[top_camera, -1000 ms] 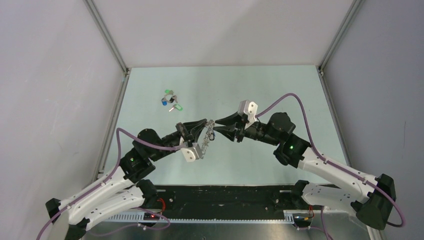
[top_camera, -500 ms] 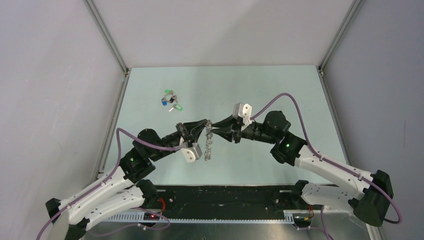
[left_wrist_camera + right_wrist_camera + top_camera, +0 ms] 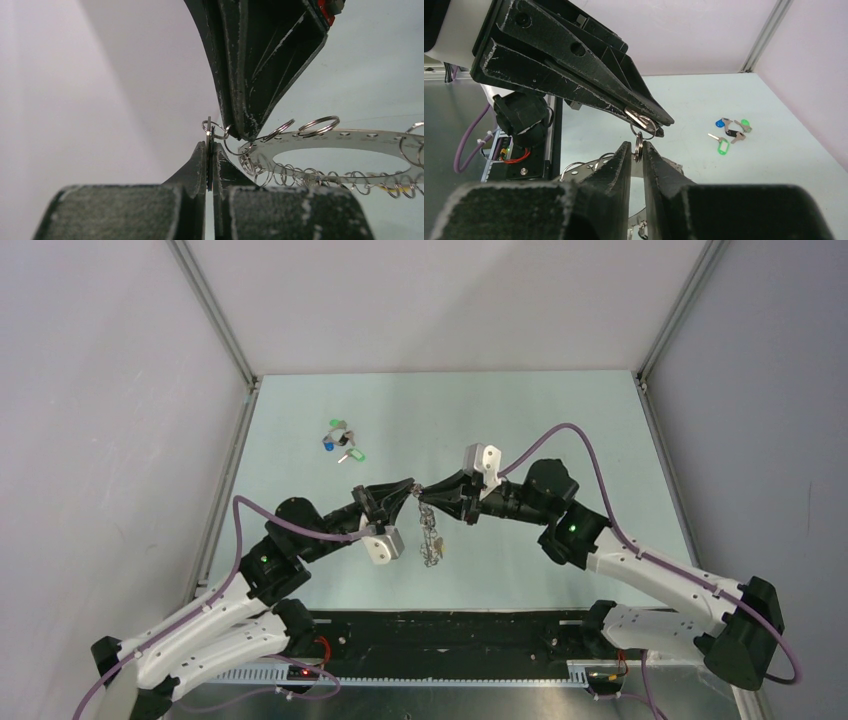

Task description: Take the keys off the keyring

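Note:
The keyring (image 3: 432, 538), a flat grey disc fringed with wire loops, hangs in the air between both arms. My left gripper (image 3: 412, 486) is shut on a thin piece at the rim, seen edge-on in the left wrist view (image 3: 210, 147), with wire loops threaded through it. My right gripper (image 3: 424, 496) meets it tip to tip. Its jaws (image 3: 638, 145) are pressed on a small wire loop hanging just below the left gripper's tip (image 3: 649, 120). The disc (image 3: 360, 141) hangs upright below the grippers. Loose keys (image 3: 340, 440) with blue, black and green tags lie on the table at the far left.
The green table (image 3: 560, 430) is bounded by grey walls and a metal frame. In the right wrist view, the loose keys (image 3: 729, 131) sit on the table to the right of the grippers. The arms' bases and a black rail (image 3: 450, 635) run along the near edge.
My right gripper has moved left to the left gripper's tip and its jaws have narrowed onto a wire loop. The keyring has swung down and hangs lower. The left arm stayed put.

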Robot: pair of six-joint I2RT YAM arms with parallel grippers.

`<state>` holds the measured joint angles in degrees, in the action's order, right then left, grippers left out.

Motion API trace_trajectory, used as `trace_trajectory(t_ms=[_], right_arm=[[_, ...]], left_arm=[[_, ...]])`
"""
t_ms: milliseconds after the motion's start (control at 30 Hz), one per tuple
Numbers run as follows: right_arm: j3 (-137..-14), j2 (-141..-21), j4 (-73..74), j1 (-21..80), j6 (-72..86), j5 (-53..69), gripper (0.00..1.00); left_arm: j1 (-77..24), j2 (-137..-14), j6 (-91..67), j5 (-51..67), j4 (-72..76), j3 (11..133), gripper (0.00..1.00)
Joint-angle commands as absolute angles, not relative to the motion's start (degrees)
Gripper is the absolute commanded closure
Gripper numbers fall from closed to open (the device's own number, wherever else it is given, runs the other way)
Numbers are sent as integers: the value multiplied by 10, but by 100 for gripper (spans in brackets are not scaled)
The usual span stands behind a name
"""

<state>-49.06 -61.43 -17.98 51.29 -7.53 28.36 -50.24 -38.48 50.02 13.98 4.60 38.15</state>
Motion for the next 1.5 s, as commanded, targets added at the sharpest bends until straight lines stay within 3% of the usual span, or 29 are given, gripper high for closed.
trace_trajectory(t_ms=[0, 133, 667, 1467], right_arm=[[-522, -621, -203, 517, -66, 287, 87], [-522, -624, -199, 517, -60, 277, 100], [-490, -553, -245, 516, 8, 88, 100], [-490, -585, -325, 526, 159, -28, 100]], left_arm=[[-505, -381, 502, 149, 81, 399, 100], [-505, -381, 501, 150, 81, 398, 100], [-504, -376, 499, 148, 81, 399, 100], [-519, -393, 523, 141, 56, 404, 100]])
